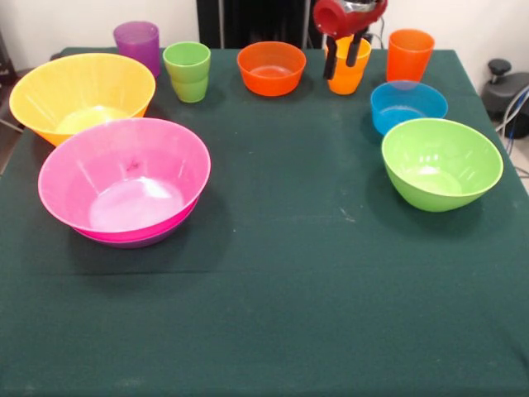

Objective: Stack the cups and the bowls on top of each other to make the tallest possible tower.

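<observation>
My gripper [340, 68] hangs at the table's far side, right at the yellow-orange cup [348, 78], with its two dark fingers apart over the cup's left half. The orange cup [410, 55] stands to its right. The orange bowl [271, 68], light green cup [187, 72] and purple cup [137, 45] stand in a row to its left. The pink bowl [124, 178] sits nested in the purple bowl [124, 241], of which only a sliver shows. The yellow bowl [81, 93], blue bowl [408, 105] and light green bowl [441, 162] stand separately.
The dark green tablecloth [273, 314] covers the table. The robot's black pedestal [252, 21] stands behind the far edge. A dark object with cables [506, 95] sits off the table's right side.
</observation>
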Available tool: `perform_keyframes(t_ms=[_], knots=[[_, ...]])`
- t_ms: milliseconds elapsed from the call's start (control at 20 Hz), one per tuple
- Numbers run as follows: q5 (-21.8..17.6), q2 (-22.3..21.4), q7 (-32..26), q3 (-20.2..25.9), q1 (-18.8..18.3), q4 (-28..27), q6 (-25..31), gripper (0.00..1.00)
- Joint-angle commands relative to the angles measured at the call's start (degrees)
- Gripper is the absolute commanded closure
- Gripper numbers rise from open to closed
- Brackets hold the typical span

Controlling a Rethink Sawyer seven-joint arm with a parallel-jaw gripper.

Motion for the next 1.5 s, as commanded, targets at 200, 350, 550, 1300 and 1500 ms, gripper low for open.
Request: perform_keyframes(t_ms=[200, 350, 550, 1300, 1500], knots=[[-2.35, 6.67, -0.88, 5.92, 1.53, -2.06, -1.16, 0.00], [-1.94, 7.97, -0.58, 6.56, 1.26, -2.81, -2.29, 0.00], [-1.72, 8.14, -0.48, 6.36, 1.56, -3.27, -1.69, 0.00], [3.49, 9.06, 4.99, 4.80, 7.42, -8.20, 2.67, 0.00], [5.22, 10.40, 6.59, 3.61, 9.52, -11.07, 4.72, 0.00]])
